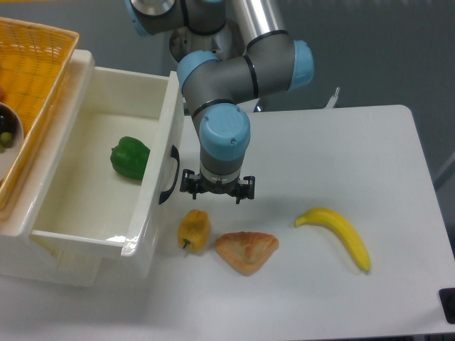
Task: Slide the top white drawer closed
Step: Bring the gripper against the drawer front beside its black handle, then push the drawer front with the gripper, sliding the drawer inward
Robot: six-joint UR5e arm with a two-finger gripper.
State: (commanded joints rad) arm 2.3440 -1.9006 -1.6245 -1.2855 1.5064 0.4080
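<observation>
Top white drawer (106, 177): pulled out, green pepper (130, 158) inside. Tool (215, 190): spread, empty, beside black handle (169, 175). Advice: press panel squarely, push straight inward.

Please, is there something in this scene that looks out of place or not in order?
Only the top white drawer: it stands pulled far out, with a green pepper inside. Nothing looks spilled or damaged.
</observation>
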